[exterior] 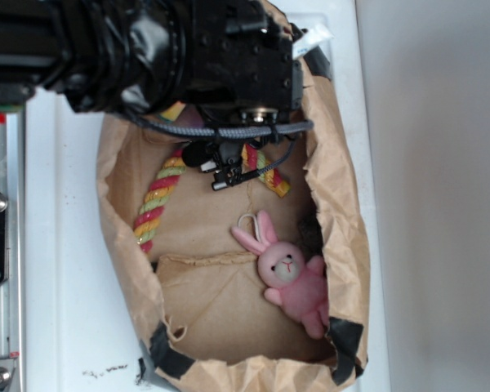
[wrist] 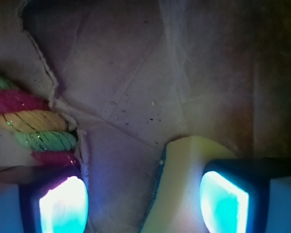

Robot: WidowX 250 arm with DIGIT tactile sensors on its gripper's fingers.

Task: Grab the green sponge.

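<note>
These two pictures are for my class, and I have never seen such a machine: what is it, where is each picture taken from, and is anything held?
The black machine is a robot arm reaching into a brown paper bag on a white table. The exterior view looks down from above. In the bag lie a striped red, yellow and green rope and a pink plush rabbit. The wrist view looks out between the gripper fingers' two glowing pads. The yellow foam sponge with a green edge sits below the open fingers, not yet squeezed.

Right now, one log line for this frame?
gripper: open, above green sponge | not grasped | rope, pink bunny untouched | in paper bag
</note>
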